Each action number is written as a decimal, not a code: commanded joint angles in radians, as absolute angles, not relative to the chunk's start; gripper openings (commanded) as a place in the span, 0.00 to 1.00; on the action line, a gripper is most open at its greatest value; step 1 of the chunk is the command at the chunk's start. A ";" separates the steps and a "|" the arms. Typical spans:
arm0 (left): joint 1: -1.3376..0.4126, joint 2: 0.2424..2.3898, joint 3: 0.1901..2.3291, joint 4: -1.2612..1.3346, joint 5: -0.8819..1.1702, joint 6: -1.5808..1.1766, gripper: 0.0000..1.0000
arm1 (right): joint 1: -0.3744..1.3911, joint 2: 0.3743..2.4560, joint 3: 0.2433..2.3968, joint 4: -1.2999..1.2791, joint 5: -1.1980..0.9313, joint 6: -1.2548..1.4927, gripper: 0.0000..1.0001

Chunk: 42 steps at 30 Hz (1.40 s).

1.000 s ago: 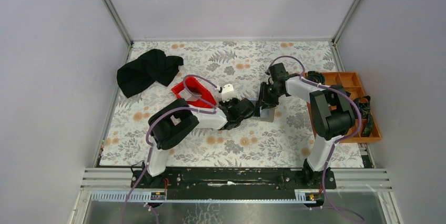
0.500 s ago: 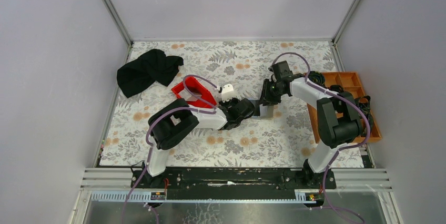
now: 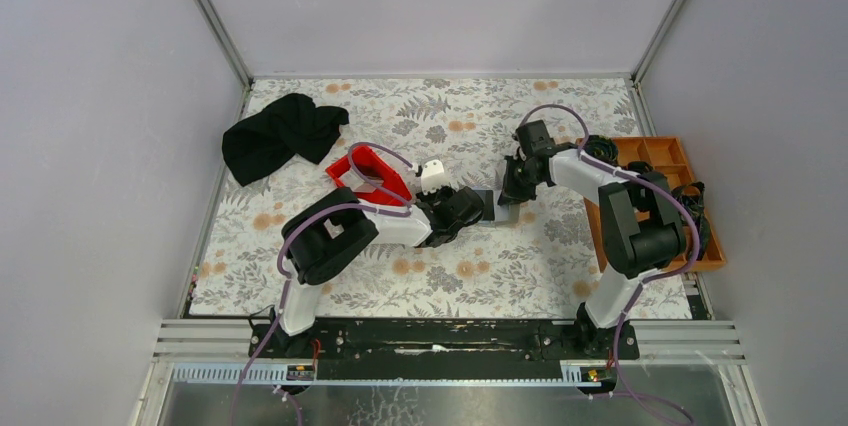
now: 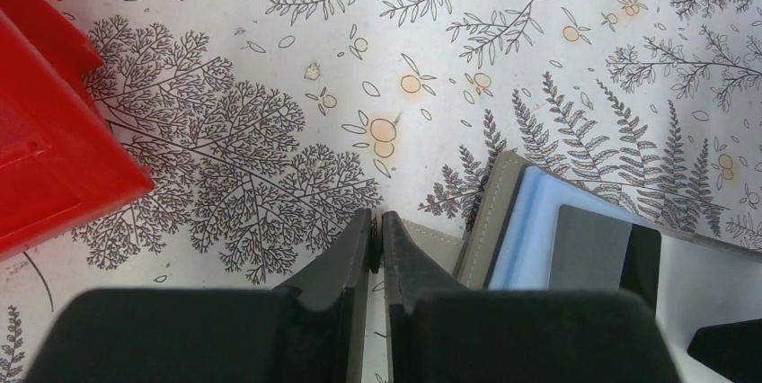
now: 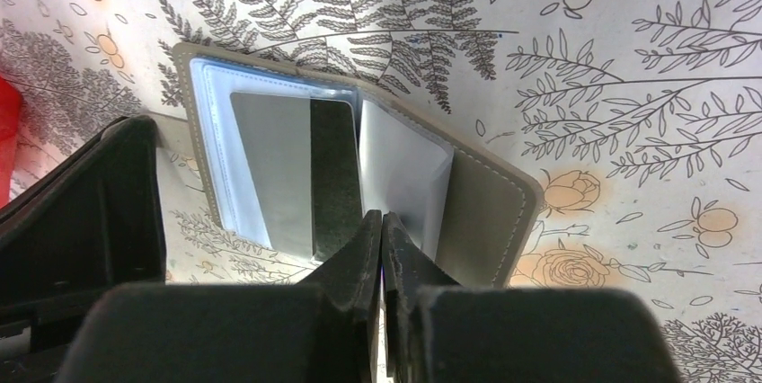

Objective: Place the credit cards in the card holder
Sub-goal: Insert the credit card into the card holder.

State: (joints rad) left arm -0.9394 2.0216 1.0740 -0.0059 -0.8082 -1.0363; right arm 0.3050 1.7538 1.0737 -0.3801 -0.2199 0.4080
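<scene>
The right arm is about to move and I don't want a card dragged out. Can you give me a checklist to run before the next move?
1. Grey folding card holder lies open: ok.
2. Left gripper is shut on the holder's flap edge: ok.
3. Grey card with dark stripe sits in the holder's clear sleeve: ok.
4. Right gripper is shut at the holder's whitish clear sleeve; whether it pinches the card: cannot tell.
5. Red plastic bin stands apart from the holder: ok.
</scene>
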 commanded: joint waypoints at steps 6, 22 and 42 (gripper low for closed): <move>-0.904 2.174 0.972 -0.336 -0.635 -0.992 0.00 | 0.326 1.780 1.048 -0.363 -0.196 0.401 0.04; -0.903 2.184 0.977 -0.336 -0.627 -0.991 0.00 | 0.367 1.807 1.090 -0.360 -0.210 0.411 0.04; -0.904 2.186 0.983 -0.336 -0.622 -0.979 0.00 | 0.398 1.839 1.149 -0.378 -0.221 0.409 0.04</move>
State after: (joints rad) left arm -0.9337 2.0270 1.0786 -0.0036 -0.8085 -1.0275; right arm 0.3794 1.8305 1.1057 -0.3748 -0.2195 0.4084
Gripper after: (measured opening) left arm 0.126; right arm 0.044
